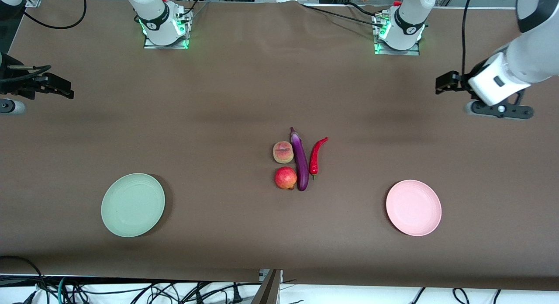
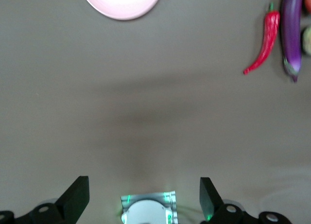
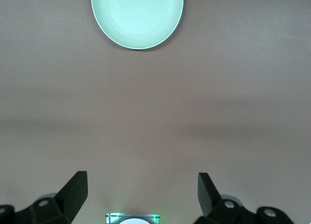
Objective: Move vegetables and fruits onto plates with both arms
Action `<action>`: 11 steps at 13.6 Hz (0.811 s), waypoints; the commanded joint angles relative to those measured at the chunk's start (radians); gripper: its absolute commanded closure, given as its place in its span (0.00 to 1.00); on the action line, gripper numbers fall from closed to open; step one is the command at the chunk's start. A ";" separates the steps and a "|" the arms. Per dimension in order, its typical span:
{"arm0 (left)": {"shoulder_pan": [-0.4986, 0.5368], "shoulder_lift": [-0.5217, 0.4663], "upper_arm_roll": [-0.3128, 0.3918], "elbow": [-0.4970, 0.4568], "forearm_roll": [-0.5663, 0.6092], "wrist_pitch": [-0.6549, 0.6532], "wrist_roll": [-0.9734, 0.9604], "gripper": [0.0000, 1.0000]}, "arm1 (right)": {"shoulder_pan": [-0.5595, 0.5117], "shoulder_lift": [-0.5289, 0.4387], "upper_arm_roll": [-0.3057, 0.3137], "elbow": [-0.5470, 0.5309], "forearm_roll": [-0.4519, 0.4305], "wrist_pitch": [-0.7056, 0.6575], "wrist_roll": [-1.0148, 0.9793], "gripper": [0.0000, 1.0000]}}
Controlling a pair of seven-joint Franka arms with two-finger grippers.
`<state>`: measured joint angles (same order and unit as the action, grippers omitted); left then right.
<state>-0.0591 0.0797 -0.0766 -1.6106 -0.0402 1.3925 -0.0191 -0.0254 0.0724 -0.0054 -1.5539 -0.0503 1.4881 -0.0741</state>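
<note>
Because peach [image 1: 283, 152], pomegranate [image 1: 285, 177], eggplant [image 1: 299, 160] and chili pepper [image 1: 317, 156] lie packed, neighbours could be knocked; left gripper [image 2: 145, 195] and right gripper [image 3: 143, 191], wide apart, are empty.

Left pincer [image 2: 145, 197] hangs over bare brown surface [image 2: 146, 112], fingers [image 2: 77, 195] spread wide, nothing between them. Under the gap sits a white robot base [image 2: 148, 212] with green lights. Pale pink plate [image 2: 121, 0] is partly cut off at the frame edge, nothing on its visible part. Well apart from it, red chili pepper [image 2: 265, 42] lies just beside the purple eggplant [image 2: 291, 32], roughly parallel, not clearly touching. A sliver of peach [image 2: 307, 41] shows at the eggplant's flank, mostly out of frame.
</note>
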 commanded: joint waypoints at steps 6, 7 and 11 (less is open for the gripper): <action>-0.002 0.159 -0.133 0.024 -0.018 0.161 -0.002 0.00 | -0.007 0.069 0.005 0.025 0.010 0.004 0.000 0.00; -0.002 0.185 -0.161 0.024 -0.018 0.201 -0.008 0.00 | -0.007 0.072 0.005 0.025 0.018 0.003 -0.001 0.00; -0.065 0.336 -0.213 0.023 -0.003 0.405 -0.093 0.00 | 0.002 0.113 0.013 0.032 0.104 0.047 -0.001 0.00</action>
<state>-0.0849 0.3442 -0.2865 -1.6144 -0.0411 1.7338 -0.0739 -0.0239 0.1572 -0.0027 -1.5531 0.0200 1.5223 -0.0749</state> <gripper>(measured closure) 0.000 0.000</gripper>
